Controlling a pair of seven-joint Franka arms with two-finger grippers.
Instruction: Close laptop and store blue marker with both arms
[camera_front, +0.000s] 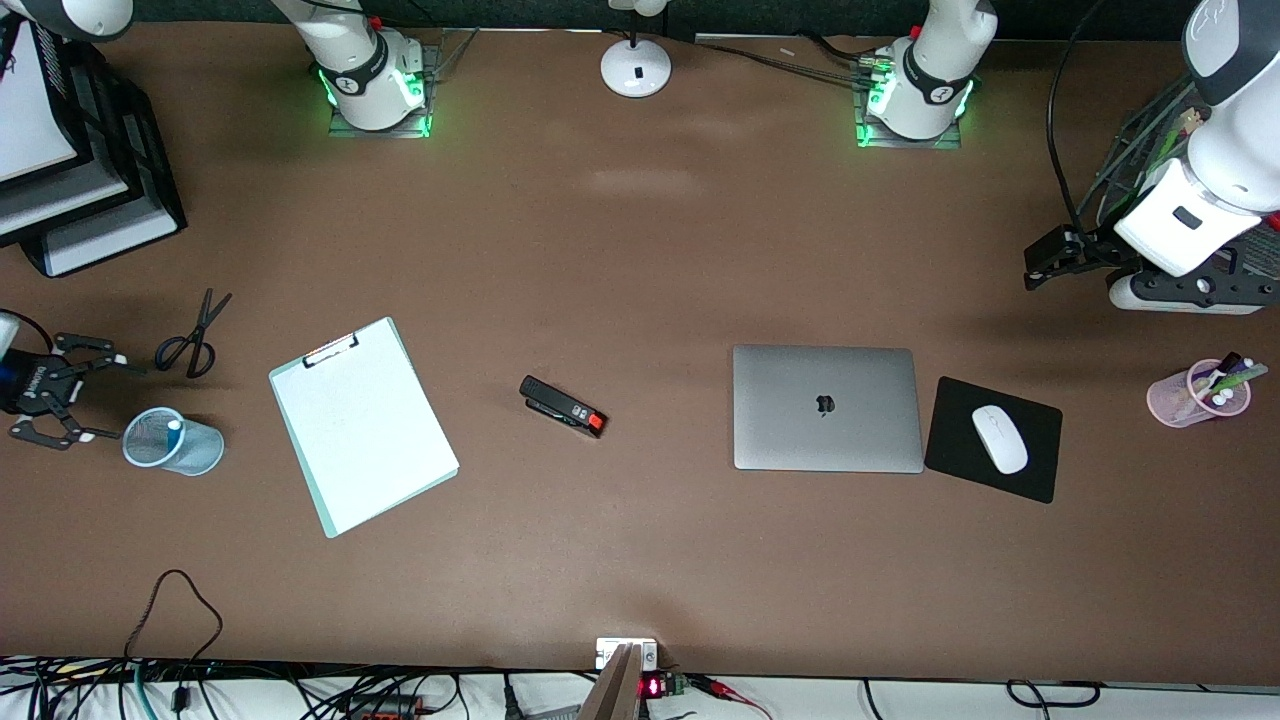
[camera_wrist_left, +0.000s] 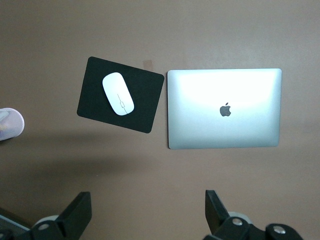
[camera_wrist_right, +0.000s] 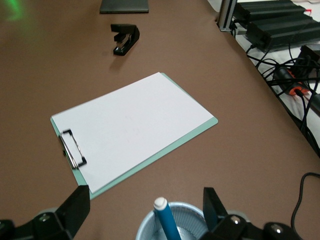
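Note:
The silver-grey laptop (camera_front: 825, 408) lies closed on the table, lid down with the apple logo up; it also shows in the left wrist view (camera_wrist_left: 224, 108). The blue marker (camera_wrist_right: 165, 222) stands white tip up in a light-blue mesh cup (camera_wrist_right: 192, 214), which stands at the right arm's end of the table (camera_front: 190, 450). My right gripper (camera_front: 105, 397) is open and empty beside that cup, its fingers (camera_wrist_right: 80, 197) on either side of it in the right wrist view. My left gripper (camera_front: 1040, 268) is open and empty, up over the table near the mouse pad.
A white-sheeted clipboard (camera_front: 362, 425) and a black stapler (camera_front: 563, 407) lie between cup and laptop, and scissors near the cup. A white mouse (camera_front: 999, 438) sits on a black pad (camera_front: 950, 440). A pink cup of markers (camera_front: 1195, 393) stands at the left arm's end. Black trays (camera_front: 100, 190) are stacked at the right arm's end.

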